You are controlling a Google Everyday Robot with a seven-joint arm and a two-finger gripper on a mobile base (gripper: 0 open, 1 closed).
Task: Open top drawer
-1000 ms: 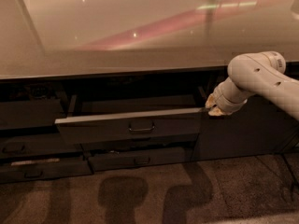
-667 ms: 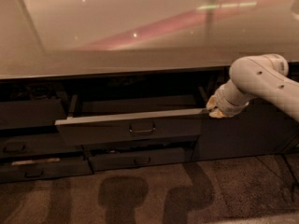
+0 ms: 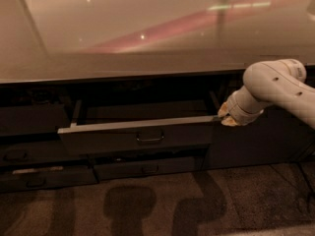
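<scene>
Movement over the last second is almost nil: the top drawer (image 3: 135,137) sits pulled well out from under the table (image 3: 147,58), slightly further than a second ago, its pale top edge showing and its bar handle (image 3: 150,137) untouched. That suggests the opening is still going on. The pincer (image 3: 227,116) rests at the drawer's right front corner, seemingly touching it, though in this dim view its grip cannot be told. The white arm (image 3: 275,82) has hardly shifted. Below, a narrower drawer (image 3: 142,170) stays closed above the floor (image 3: 147,205).
</scene>
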